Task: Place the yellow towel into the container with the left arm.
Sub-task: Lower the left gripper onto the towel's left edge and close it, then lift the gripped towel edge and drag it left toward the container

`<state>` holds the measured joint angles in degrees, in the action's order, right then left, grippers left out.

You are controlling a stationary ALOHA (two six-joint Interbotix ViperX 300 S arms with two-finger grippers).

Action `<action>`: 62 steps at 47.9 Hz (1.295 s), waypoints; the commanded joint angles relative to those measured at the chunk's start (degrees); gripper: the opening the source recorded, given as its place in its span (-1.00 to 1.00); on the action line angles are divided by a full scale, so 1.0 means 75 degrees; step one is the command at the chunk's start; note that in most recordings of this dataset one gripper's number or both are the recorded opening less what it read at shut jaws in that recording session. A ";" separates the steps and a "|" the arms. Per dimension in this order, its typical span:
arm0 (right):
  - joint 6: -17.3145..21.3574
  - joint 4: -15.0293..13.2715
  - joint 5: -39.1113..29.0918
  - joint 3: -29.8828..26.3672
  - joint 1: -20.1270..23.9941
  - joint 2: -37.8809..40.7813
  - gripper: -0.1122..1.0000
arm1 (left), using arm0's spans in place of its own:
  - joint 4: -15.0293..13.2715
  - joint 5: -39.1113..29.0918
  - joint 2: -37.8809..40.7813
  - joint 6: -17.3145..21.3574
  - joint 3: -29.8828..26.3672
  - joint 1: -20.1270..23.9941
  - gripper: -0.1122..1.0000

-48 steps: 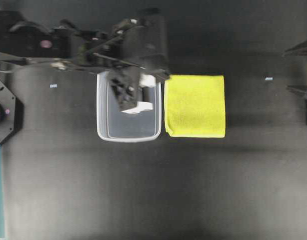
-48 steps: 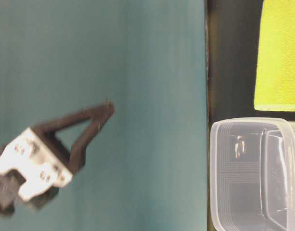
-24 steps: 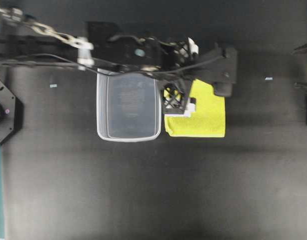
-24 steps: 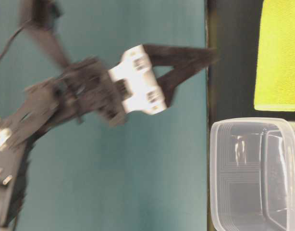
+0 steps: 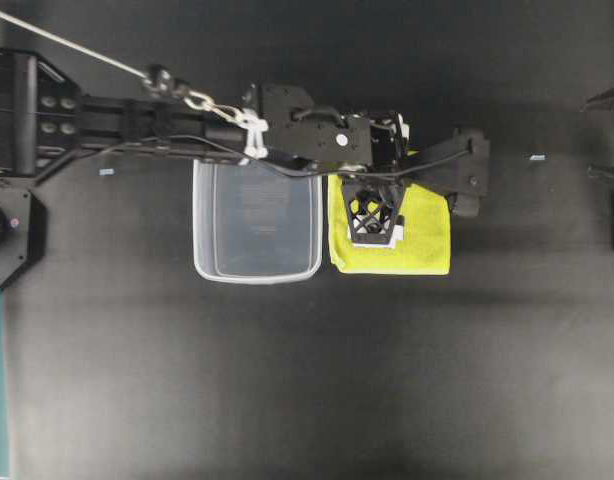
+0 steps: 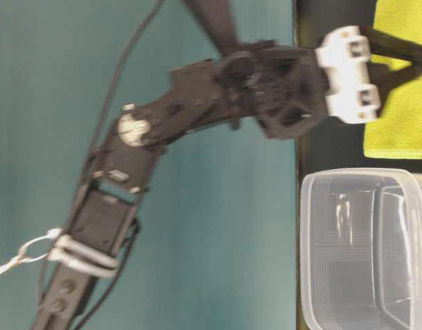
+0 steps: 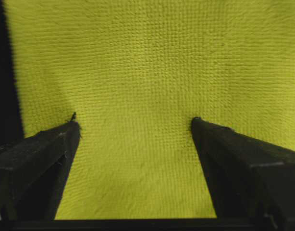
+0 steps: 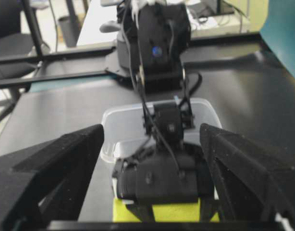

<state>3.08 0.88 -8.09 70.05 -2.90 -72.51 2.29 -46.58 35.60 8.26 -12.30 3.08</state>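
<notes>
Clear plastic, the container (image 5: 257, 220) sits left of centre in the overhead view on the black worktop (image 5: 287, 380), open side up, ready to receive. Just to its right lies the yellow towel (image 5: 422, 245), flat, not yet lifted. My left arm (image 5: 287, 130) reaches across from the upper left so my left pincer (image 5: 375, 228) hangs over the towel's middle, fingers (image 7: 42, 159) spread wide to straddle cloth. My right pincer (image 8: 152, 183) waits at the far right, also spread.
</notes>
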 commanded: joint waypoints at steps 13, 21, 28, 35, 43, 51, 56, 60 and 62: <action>0.0293 0.0023 0.0035 -0.0035 -0.0023 0.0023 0.59 | 0.0023 -0.0117 0.0270 -0.0023 0.0152 -0.0188 0.72; 0.0281 0.0023 0.0023 -0.0035 -0.0012 -0.0070 0.57 | 0.0023 -0.0105 0.0070 0.0035 0.0082 -0.0316 0.04; 0.0281 0.0023 0.0023 -0.0047 -0.0023 -0.0164 0.56 | 0.0023 -0.0105 -0.0176 0.0047 0.0094 -0.0270 -0.64; 0.0270 0.0023 0.0035 -0.0070 -0.0023 -0.0258 0.56 | 0.0023 -0.0152 -0.0609 0.0047 -0.0059 -0.0293 -0.67; 0.0281 0.0023 0.0070 -0.0047 -0.0023 -0.0293 0.56 | 0.0023 -0.0457 -0.1395 0.0035 -0.0293 -0.0305 -0.67; 0.0281 0.0023 0.0082 -0.0035 -0.0023 -0.0293 0.56 | 0.0023 -0.1219 -0.2461 0.0047 -0.0223 -0.0387 -0.67; 0.0281 0.0023 0.0094 -0.0035 -0.0023 -0.0293 0.56 | 0.0023 -0.1688 -0.3141 0.0023 0.0105 -0.0363 -0.67; 0.0281 0.0023 0.0105 -0.0023 -0.0023 -0.0293 0.56 | 0.0023 -0.1863 -0.3703 0.0012 0.0668 -0.0340 -0.67; 0.0281 0.0023 0.0105 -0.0012 -0.0023 -0.0293 0.56 | 0.0023 -0.1863 -0.3949 0.0023 0.1020 -0.0305 -0.67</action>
<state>5.19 0.88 -7.91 70.31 -2.99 -75.06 2.29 -60.29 10.81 8.35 -8.09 0.35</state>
